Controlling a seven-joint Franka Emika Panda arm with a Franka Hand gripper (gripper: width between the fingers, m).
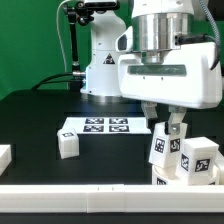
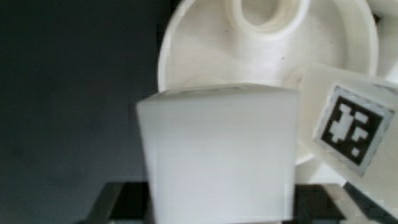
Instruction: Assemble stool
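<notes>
My gripper point(image 1: 166, 128) hangs at the exterior view's lower right, shut on a white stool leg point(image 1: 163, 150) with black-and-white tags. In the wrist view this leg point(image 2: 221, 150) fills the middle, and a dark finger point(image 2: 125, 203) presses each side of it. Just past it lies the round white seat point(image 2: 249, 60) with an oval hole point(image 2: 270, 15) in it. A second tagged leg point(image 2: 356, 122) stands on the seat beside the held one, also seen from outside point(image 1: 198, 158). A third leg point(image 1: 68, 144) lies loose on the black table, left of the gripper.
The marker board point(image 1: 96, 126) lies flat behind the loose leg. A plain white block point(image 1: 4, 157) sits at the exterior view's left edge. A long white bar point(image 1: 80, 192) runs along the front. The arm's white base point(image 1: 100, 65) stands at the back.
</notes>
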